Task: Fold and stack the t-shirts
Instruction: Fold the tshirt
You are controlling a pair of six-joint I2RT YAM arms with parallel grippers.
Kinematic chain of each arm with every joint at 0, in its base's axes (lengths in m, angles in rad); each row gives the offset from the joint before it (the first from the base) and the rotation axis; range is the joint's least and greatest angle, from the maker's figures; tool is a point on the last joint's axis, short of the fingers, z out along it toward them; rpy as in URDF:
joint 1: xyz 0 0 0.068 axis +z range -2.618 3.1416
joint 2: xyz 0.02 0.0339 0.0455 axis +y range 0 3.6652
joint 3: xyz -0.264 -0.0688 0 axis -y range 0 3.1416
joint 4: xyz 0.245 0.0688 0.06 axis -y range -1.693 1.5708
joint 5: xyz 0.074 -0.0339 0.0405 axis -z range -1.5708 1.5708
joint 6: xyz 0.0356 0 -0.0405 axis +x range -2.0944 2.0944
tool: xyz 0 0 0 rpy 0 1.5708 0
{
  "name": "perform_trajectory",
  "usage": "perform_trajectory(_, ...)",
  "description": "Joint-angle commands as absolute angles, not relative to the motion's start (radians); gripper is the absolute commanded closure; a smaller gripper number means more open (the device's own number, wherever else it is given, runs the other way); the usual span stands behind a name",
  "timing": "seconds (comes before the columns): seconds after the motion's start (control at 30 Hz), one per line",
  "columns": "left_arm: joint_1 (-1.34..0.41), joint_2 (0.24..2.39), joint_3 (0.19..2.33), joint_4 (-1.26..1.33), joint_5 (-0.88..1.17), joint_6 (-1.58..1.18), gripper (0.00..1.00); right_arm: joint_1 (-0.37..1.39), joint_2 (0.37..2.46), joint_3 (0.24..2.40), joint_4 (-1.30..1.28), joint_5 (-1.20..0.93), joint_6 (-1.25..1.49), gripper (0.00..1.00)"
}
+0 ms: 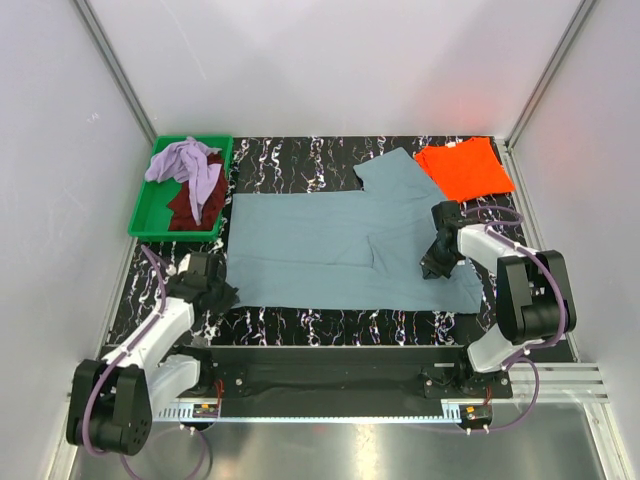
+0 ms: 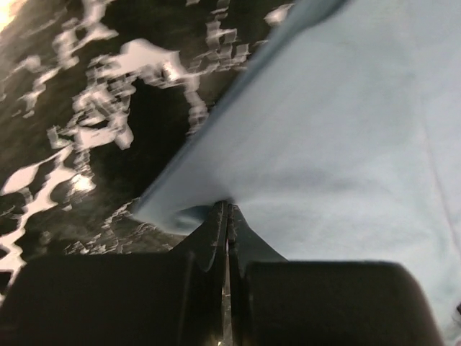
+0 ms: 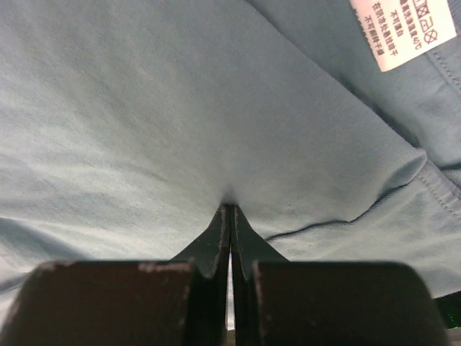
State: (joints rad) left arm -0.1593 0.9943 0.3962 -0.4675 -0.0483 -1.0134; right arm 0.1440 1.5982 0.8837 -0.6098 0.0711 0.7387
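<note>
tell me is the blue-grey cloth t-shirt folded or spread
Spread out: the blue-grey cloth t-shirt lies flat, full length, across the black marbled table.

Blue-grey t-shirt [image 1: 320, 250]: spread mostly flat across the middle of the surface [image 1: 300, 322], long axis left to right. One sleeve points to the far edge. Near the right end a layer is doubled over. White care label [image 3: 402, 30] exposed, so possibly inside out there.

Orange t-shirt [image 1: 465, 168]: folded flat, far right corner, just beside that sleeve.

Lavender t-shirt [image 1: 190, 165]: crumpled, on top of the bunched maroon t-shirt [image 1: 185, 208], both in the green tray [image 1: 145, 218], far left.
</note>
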Motion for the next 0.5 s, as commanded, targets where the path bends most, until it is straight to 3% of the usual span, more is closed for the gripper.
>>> perform_trajectory(0.0,-0.161,0.962,0.361,-0.500,-0.141,-1.095,1.00,0.146,1.626,0.833,-0.673,0.152,0.773,1.00)
perform_trajectory(0.47,-0.161,0.730,0.435,-0.814,-0.333,-1.203,0.99,0.146,1.456,0.793,-0.710,0.192,0.790,1.00)
